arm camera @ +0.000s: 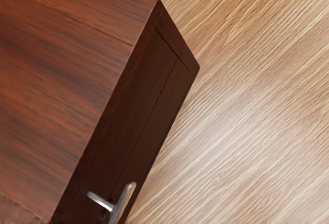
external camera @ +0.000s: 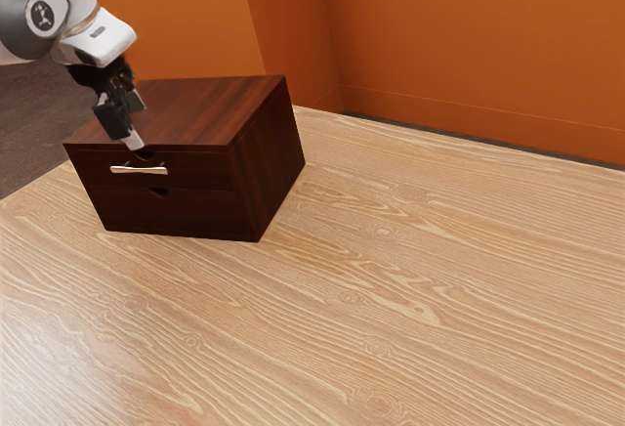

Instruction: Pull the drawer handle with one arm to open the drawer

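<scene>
A dark wooden drawer box (external camera: 210, 113) stands on the table at the exterior view's left. Its upper drawer front (external camera: 195, 168) carries a horizontal silver handle (external camera: 138, 168) and sits about flush with the box. My gripper (external camera: 132, 141) hangs tilted just above that handle, at the box's top front edge, with nothing held. In the wrist view the box top (arm camera: 56, 80) lies under my hand, and the silver handle (arm camera: 115, 202) sticks out from the drawer front (arm camera: 149, 126) close below the hand.
The light wooden table (external camera: 410, 279) stretches wide toward the exterior view's right and front. Orange walls (external camera: 469, 35) rise behind the table. A second, lower panel (external camera: 195, 209) with a small dark notch sits beneath the drawer.
</scene>
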Robot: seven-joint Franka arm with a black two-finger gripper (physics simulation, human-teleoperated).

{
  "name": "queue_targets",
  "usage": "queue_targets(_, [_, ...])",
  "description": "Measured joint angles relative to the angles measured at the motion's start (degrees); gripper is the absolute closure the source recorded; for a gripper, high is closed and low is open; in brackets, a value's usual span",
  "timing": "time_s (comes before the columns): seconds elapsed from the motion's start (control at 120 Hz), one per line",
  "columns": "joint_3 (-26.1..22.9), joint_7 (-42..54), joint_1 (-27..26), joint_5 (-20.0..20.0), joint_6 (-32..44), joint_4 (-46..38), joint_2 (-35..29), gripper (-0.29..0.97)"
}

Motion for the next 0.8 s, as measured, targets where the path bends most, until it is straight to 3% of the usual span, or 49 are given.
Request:
queue_targets(0.258, [1.6,10.2,5.0,-5.6,14.1,-6.4,0.4,0.03])
queue_targets(0.65, [1.6,20.1,6.0,-7.8,28.9,-12.9,2.1,0.17])
queue_targets(0.8, [1.9,22.4,5.9,-7.8,31.8,-22.4,-7.8,0.22])
